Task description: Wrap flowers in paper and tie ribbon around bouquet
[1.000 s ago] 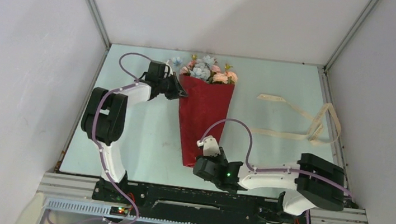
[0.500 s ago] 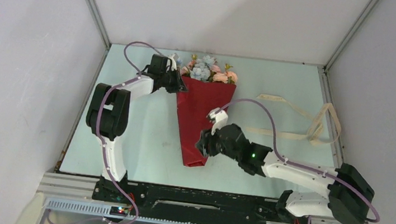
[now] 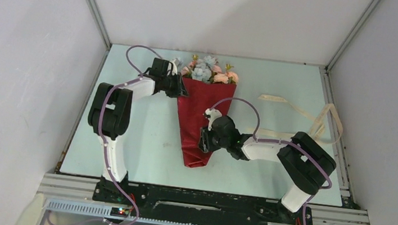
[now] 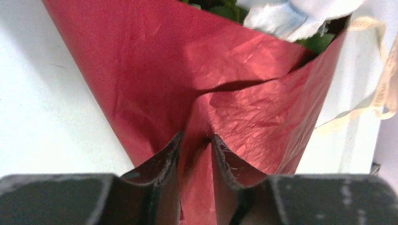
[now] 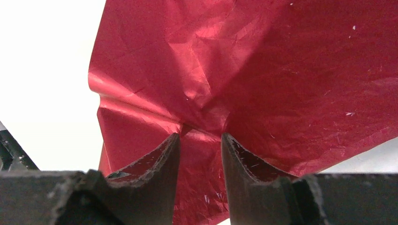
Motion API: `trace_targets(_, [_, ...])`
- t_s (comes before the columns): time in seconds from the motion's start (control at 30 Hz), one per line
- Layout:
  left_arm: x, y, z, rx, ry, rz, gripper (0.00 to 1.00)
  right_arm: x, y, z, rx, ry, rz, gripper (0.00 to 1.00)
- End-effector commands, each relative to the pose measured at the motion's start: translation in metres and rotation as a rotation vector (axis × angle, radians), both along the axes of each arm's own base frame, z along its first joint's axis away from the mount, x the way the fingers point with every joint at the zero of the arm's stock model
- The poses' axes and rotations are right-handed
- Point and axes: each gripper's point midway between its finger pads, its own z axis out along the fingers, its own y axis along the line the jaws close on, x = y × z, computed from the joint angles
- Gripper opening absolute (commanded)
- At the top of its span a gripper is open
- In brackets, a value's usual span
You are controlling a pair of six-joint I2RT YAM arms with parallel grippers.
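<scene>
The red paper (image 3: pixel 200 104) lies as a cone on the table, with the flowers (image 3: pixel 208 71) sticking out of its wide far end. My left gripper (image 3: pixel 183 91) is at the cone's top left corner. In the left wrist view its jaws (image 4: pixel 195 139) stand slightly apart with a ridge of paper (image 4: pixel 141 61) between them. My right gripper (image 3: pixel 203 138) is over the cone's lower right side. Its jaws (image 5: pixel 200 136) are apart, pressed into the paper (image 5: pixel 281 70), with a pucker between the tips. The cream ribbon (image 3: pixel 319 129) lies loose at the right.
The ribbon (image 4: pixel 380 89) loops near the table's right edge, next to the enclosure wall. White walls close in the table (image 3: pixel 142 140) on three sides. The right arm's elbow (image 3: pixel 307 164) sits at the right, on the near side of the ribbon.
My right arm has moved a little way up the cone's lower right side. The left arm has stayed at the cone's top corner.
</scene>
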Motion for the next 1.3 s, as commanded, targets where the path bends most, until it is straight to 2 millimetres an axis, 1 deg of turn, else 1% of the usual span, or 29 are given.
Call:
trace_targets(0.0, [-0.003, 0.005, 0.017, 0.002, -0.037, -0.003, 0.39, 0.0, -0.002, -0.01, -0.079, -0.034, 0.013, 0.42])
trace_targets(0.03, [-0.007, 0.006, 0.017, 0.001, -0.034, -0.003, 0.47, -0.002, -0.001, -0.01, -0.085, -0.041, 0.022, 0.42])
trace_targets(0.07, [-0.007, 0.007, 0.029, -0.004, -0.059, 0.01, 0.51, -0.002, -0.001, -0.009, -0.094, -0.053, 0.026, 0.43])
trace_targets(0.1, [-0.014, 0.01, 0.027, 0.003, -0.052, 0.019, 0.66, -0.003, -0.001, -0.009, -0.097, -0.058, 0.029, 0.43])
trace_targets(0.13, [-0.014, 0.014, 0.04, 0.013, -0.081, 0.048, 0.89, -0.002, -0.002, -0.008, -0.105, -0.067, 0.026, 0.43])
trace_targets(0.17, [-0.021, 0.019, 0.036, 0.026, -0.069, 0.065, 0.94, -0.003, -0.002, -0.008, -0.11, -0.071, 0.027, 0.43])
trace_targets(0.2, [-0.023, 0.026, 0.047, 0.045, -0.091, 0.098, 0.99, -0.003, -0.004, -0.008, -0.117, -0.07, 0.028, 0.43])
trace_targets(0.23, [-0.029, 0.03, 0.045, 0.055, -0.08, 0.117, 0.99, -0.004, -0.005, -0.009, -0.126, -0.069, 0.029, 0.43])
trace_targets(0.27, [-0.032, 0.035, 0.053, 0.063, -0.1, 0.139, 1.0, -0.005, -0.005, -0.009, -0.13, -0.073, 0.034, 0.43])
trace_targets(0.3, [-0.04, 0.038, 0.047, 0.065, -0.081, 0.151, 1.0, -0.006, -0.006, -0.009, -0.135, -0.074, 0.037, 0.43])
trace_targets(0.33, [-0.043, 0.039, 0.054, 0.058, -0.099, 0.156, 1.0, -0.007, -0.005, -0.009, -0.136, -0.075, 0.04, 0.43])
trace_targets(0.37, [-0.051, 0.04, 0.045, 0.057, -0.079, 0.157, 1.0, -0.007, -0.004, -0.009, -0.135, -0.077, 0.043, 0.43])
trace_targets(0.4, [-0.052, 0.038, 0.047, 0.041, -0.09, 0.152, 1.0, -0.008, -0.004, -0.009, -0.136, -0.079, 0.047, 0.44])
trace_targets(0.5, [-0.06, 0.029, 0.028, -0.003, -0.04, 0.127, 1.0, -0.01, -0.001, -0.007, -0.128, -0.085, 0.06, 0.44])
trace_targets(0.57, [-0.062, 0.023, 0.008, -0.027, 0.01, 0.108, 1.0, -0.011, 0.0, -0.007, -0.127, -0.085, 0.061, 0.44])
trace_targets(0.63, [-0.062, 0.018, -0.004, -0.051, 0.037, 0.099, 0.99, -0.012, -0.001, -0.007, -0.128, -0.083, 0.062, 0.44])
trace_targets(0.7, [-0.059, 0.012, -0.013, -0.082, 0.051, 0.091, 0.96, -0.012, -0.001, -0.007, -0.126, -0.083, 0.063, 0.44])
trace_targets(0.77, [-0.056, 0.002, -0.018, -0.139, 0.064, 0.057, 0.88, -0.012, -0.002, -0.008, -0.126, -0.083, 0.059, 0.44])
trace_targets(0.83, [-0.055, -0.007, -0.022, -0.191, 0.077, 0.034, 0.6, -0.013, -0.003, -0.009, -0.128, -0.08, 0.056, 0.44])
trace_targets(0.87, [-0.055, -0.009, -0.023, -0.201, 0.082, 0.031, 0.51, -0.014, -0.005, -0.009, -0.13, -0.079, 0.055, 0.44])
trace_targets(0.9, [-0.055, -0.011, -0.028, -0.213, 0.092, 0.03, 0.28, -0.016, -0.007, -0.011, -0.132, -0.075, 0.053, 0.44])
trace_targets(0.97, [-0.057, -0.012, -0.032, -0.225, 0.103, 0.032, 0.04, -0.02, -0.01, -0.012, -0.127, -0.066, 0.056, 0.44])
trace_targets(1.0, [-0.064, -0.013, -0.038, -0.229, 0.124, 0.034, 0.02, -0.024, -0.009, -0.01, -0.116, -0.066, 0.065, 0.44])
trace_targets(1.03, [-0.065, -0.014, -0.036, -0.237, 0.108, 0.029, 0.0, -0.028, -0.012, -0.013, -0.121, -0.057, 0.07, 0.44])
trace_targets(1.07, [-0.076, -0.013, -0.043, -0.238, 0.131, 0.038, 0.0, -0.036, -0.01, -0.011, -0.113, -0.055, 0.091, 0.43])
trace_targets(1.1, [-0.077, -0.013, -0.038, -0.248, 0.106, 0.04, 0.0, -0.046, -0.011, -0.014, -0.121, -0.047, 0.115, 0.43])
trace_targets(1.13, [-0.09, -0.011, -0.042, -0.248, 0.125, 0.054, 0.0, -0.052, -0.011, -0.011, -0.113, -0.049, 0.131, 0.42])
trace_targets(1.17, [-0.093, -0.012, -0.041, -0.255, 0.11, 0.056, 0.0, -0.066, -0.012, -0.015, -0.122, -0.039, 0.16, 0.41])
trace_targets(1.27, [-0.124, -0.013, -0.049, -0.244, 0.125, 0.071, 0.0, -0.095, -0.015, -0.015, -0.123, -0.012, 0.202, 0.41])
